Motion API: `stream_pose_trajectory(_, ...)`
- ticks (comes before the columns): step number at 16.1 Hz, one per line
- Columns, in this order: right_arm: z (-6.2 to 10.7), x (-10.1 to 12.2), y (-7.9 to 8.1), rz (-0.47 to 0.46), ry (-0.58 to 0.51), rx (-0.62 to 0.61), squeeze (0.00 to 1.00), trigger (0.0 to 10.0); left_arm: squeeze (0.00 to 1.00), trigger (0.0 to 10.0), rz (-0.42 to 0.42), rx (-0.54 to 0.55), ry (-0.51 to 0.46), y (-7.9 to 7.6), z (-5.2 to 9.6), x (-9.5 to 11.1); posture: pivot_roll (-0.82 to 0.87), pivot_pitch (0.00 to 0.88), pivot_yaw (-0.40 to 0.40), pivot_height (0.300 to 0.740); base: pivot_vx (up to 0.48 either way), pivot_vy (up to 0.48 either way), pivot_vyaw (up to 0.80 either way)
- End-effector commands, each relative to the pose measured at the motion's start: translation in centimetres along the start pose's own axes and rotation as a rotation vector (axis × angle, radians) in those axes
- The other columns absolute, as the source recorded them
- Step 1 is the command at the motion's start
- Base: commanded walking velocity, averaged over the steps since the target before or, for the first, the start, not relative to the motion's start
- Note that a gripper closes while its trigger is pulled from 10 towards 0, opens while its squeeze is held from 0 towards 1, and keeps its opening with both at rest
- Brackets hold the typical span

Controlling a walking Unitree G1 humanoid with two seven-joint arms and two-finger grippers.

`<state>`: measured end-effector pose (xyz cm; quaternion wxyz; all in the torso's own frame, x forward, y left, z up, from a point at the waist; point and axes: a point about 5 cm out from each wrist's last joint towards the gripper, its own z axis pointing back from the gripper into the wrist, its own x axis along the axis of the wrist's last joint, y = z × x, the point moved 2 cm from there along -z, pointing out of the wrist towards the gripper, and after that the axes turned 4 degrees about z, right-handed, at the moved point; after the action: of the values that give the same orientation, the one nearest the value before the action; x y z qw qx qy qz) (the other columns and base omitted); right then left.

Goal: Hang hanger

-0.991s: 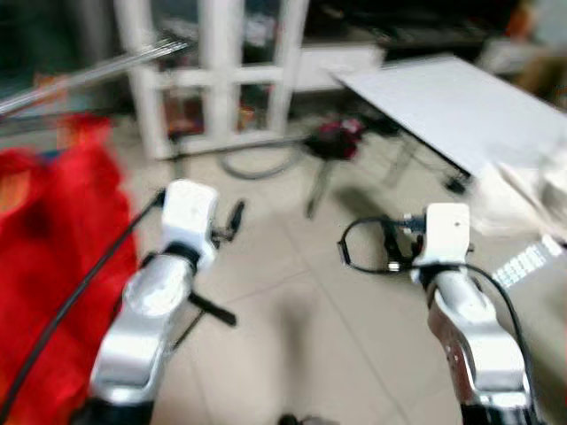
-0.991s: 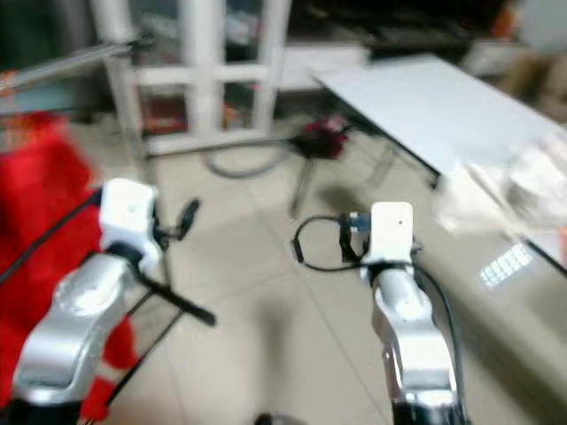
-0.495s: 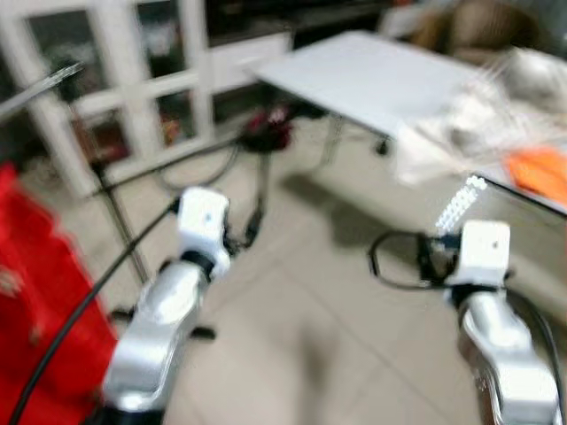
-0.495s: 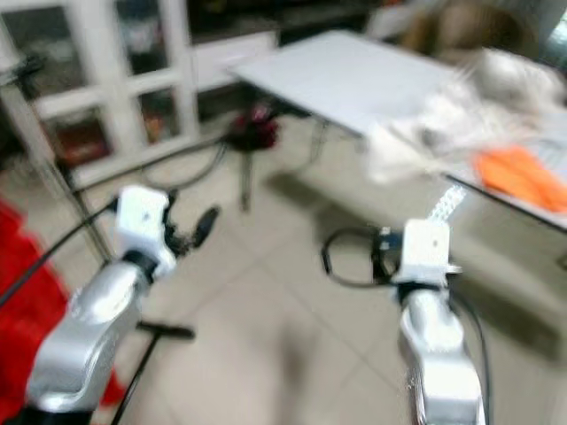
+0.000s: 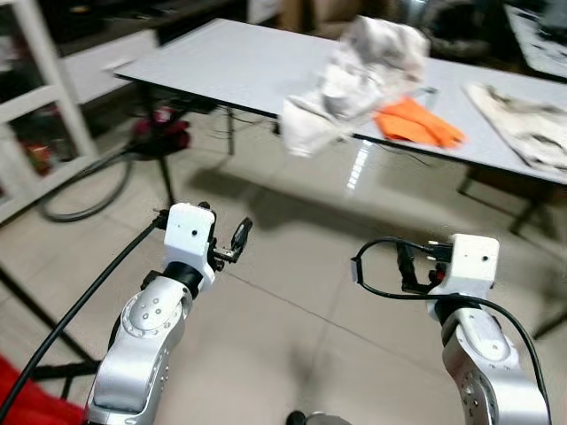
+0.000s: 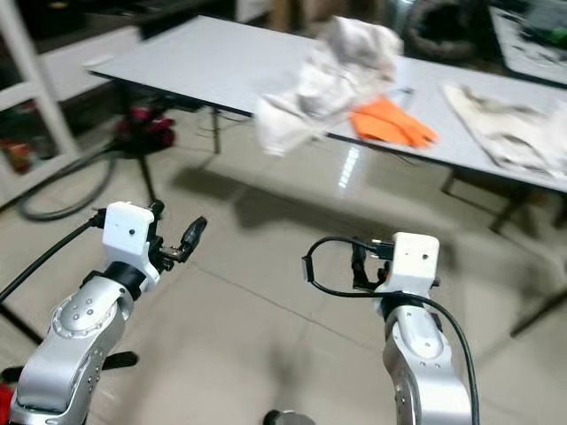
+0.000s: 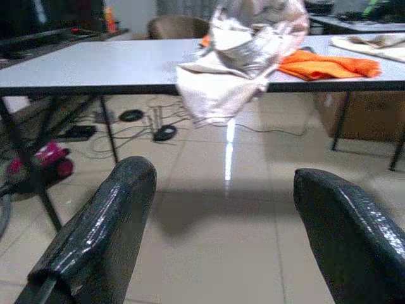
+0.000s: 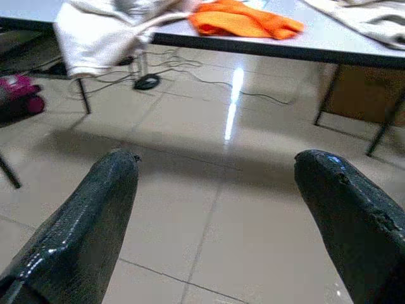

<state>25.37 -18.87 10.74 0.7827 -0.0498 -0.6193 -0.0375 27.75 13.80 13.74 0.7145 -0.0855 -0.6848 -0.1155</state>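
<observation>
Left wrist view shows the left gripper (image 7: pixel 218 237) spread and empty; the right gripper (image 8: pixel 218 218) likewise. No hanger visible (clothes (image 5: pixel 354 75) heap the table (image 5: pixel 204 62)). Step: searching; next, approach the table.

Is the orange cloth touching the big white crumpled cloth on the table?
Touching. In the left eye view the orange cloth lies against the white crumpled cloth, tucked under its edge with no gap.

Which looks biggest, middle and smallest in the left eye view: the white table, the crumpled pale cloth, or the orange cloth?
1. White table, clearly biggest.
2. Crumpled pale cloth, hanging over the table's front edge.
3. Orange cloth, smallest.
The pale cloth is bunched up, so its spread-out size is unsure.
</observation>
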Motion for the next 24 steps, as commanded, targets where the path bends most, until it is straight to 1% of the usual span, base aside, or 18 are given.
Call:
stream_pose_trajectory(1, 0.6, 0.8, -0.4, -0.001, -0.07, 0.017, 0.0, 10.0, 0.0, 10.0, 0.014, -0.005, -0.014, 0.0, 0.3, -0.2, 0.02, 0.0, -0.041, 0.74, 0.0, 0.0, -0.8)
stream_pose_trajectory(2, 1.0, 0.8, -0.5, 0.017, -0.095, 0.038, 0.0, 10.0, 0.0, 10.0, 0.017, -0.01, -0.027, 0.1, 0.5, -0.2, 0.0, 0.0, -0.029, 0.74, 0.0, 0.0, -0.8)
stream_pose_trajectory(3, 1.8, 0.8, -0.7, 0.032, -0.148, 0.07, 0.0, 10.0, 0.0, 10.0, 0.033, -0.02, -0.044, 0.1, 0.9, -0.6, -0.01, 0.0, -0.024, 0.74, 0.0, 0.0, -0.8)
stream_pose_trajectory(4, 1.8, 0.8, -0.7, 0.032, -0.148, 0.07, 0.0, 10.0, 0.0, 10.0, 0.033, -0.02, -0.044, 0.1, 0.9, -0.6, -0.01, 0.0, -0.024, 0.74, 0.0, 0.0, -0.8)
stream_pose_trajectory(5, 2.3, 0.7, -0.8, 0.027, -0.177, 0.072, 0.0, 10.0, 0.0, 10.0, 0.048, -0.039, -0.053, -0.4, 1.0, -0.8, -0.02, 0.0, -0.003, 0.74, 0.251, 0.0, -0.8)
stream_pose_trajectory(6, 2.4, 0.7, -0.6, 0.017, -0.188, 0.063, 0.0, 10.0, 0.0, 10.0, 0.047, -0.061, -0.067, -0.9, 0.8, -0.5, -0.02, 0.0, -0.001, 0.74, 0.289, 0.0, -0.8)
stream_pose_trajectory(8, 1.7, 0.9, -0.6, 0.013, -0.19, 0.02, 0.0, 10.0, 0.0, 10.0, 0.03, -0.077, -0.082, -1.3, 0.4, 0.0, 0.0, 0.0, -0.013, 0.74, 0.324, 0.0, -0.36)
stream_pose_trajectory(9, 1.0, 1.0, -0.2, 0.12, -0.196, 0.028, 0.0, 10.0, 0.0, 10.0, 0.026, -0.063, -0.09, -1.0, 0.5, 0.0, 0.01, 0.0, -0.021, 0.74, 0.33, 0.0, 0.0)
stream_pose_trajectory(10, 0.7, 0.8, 0.2, 0.161, -0.178, 0.052, 0.0, 10.0, 0.0, 10.0, 0.027, -0.058, -0.093, -0.9, 0.6, 0.0, 0.01, 0.0, -0.033, 0.74, 0.345, 0.0, 0.0)
stream_pose_trajectory(11, 0.5, 1.1, 1.2, 0.152, -0.195, 0.124, 0.0, 10.0, 0.0, 10.0, 0.019, -0.047, -0.096, -0.8, 1.0, -0.1, 0.03, 0.0, -0.051, 0.74, 0.349, 0.0, 0.0)
stream_pose_trajectory(12, 0.3, 1.5, 1.7, 0.135, -0.219, 0.151, 0.0, 10.0, 0.0, 10.0, 0.02, -0.037, -0.09, -0.6, 1.2, -0.3, 0.03, 0.0, -0.054, 0.74, 0.349, 0.0, 0.0)
stream_pose_trajectory(13, 0.0, 1.9, 1.9, 0.117, -0.227, 0.149, 0.0, 10.0, 0.0, 10.0, 0.012, -0.02, -0.091, -0.4, 1.1, -0.3, 0.04, 0.0, -0.063, 0.74, 0.349, 0.0, 0.0)
stream_pose_trajectory(15, -0.4, 2.7, 1.9, 0.041, -0.25, 0.148, 0.0, 10.0, 0.0, 10.0, 0.008, 0.016, -0.093, 0.3, 0.9, 0.0, 0.06, 0.0, -0.067, 0.74, 0.349, 0.0, 0.0)
stream_pose_trajectory(17, 0.0, 2.4, 1.8, -0.012, -0.248, 0.133, 0.0, 10.0, 0.0, 10.0, -0.001, 0.014, -0.089, 0.5, 0.9, 0.0, 0.07, 0.0, -0.06, 0.74, 0.349, 0.0, -0.69)
stream_pose_trajectory(19, 0.2, 1.8, 2.0, -0.007, -0.239, 0.137, 0.0, 10.0, 0.0, 10.0, -0.019, -0.016, -0.084, 0.1, 0.8, 0.1, 0.06, 0.0, -0.049, 0.74, 0.347, 0.0, -0.8)
stream_pose_trajectory(22, 0.7, 1.9, 2.0, -0.03, -0.241, 0.123, 0.0, 10.0, 0.0, 10.0, -0.01, -0.029, -0.089, 0.1, 0.3, 0.3, 0.02, 0.0, -0.03, 0.74, 0.347, 0.0, -0.8)
stream_pose_trajectory(23, 0.9, 1.8, 1.9, -0.025, -0.241, 0.117, 0.0, 10.0, 0.0, 10.0, -0.008, -0.029, -0.093, 0.1, 0.3, 0.4, 0.02, 0.0, -0.028, 0.74, 0.349, 0.0, -0.8)
stream_pose_trajectory(24, 1.2, 1.5, 1.2, -0.023, -0.229, 0.084, 0.0, 10.0, 0.0, 10.0, 0.018, -0.018, -0.094, 0.2, 0.4, 0.2, -0.02, 0.0, -0.015, 0.74, 0.349, 0.0, -0.56)
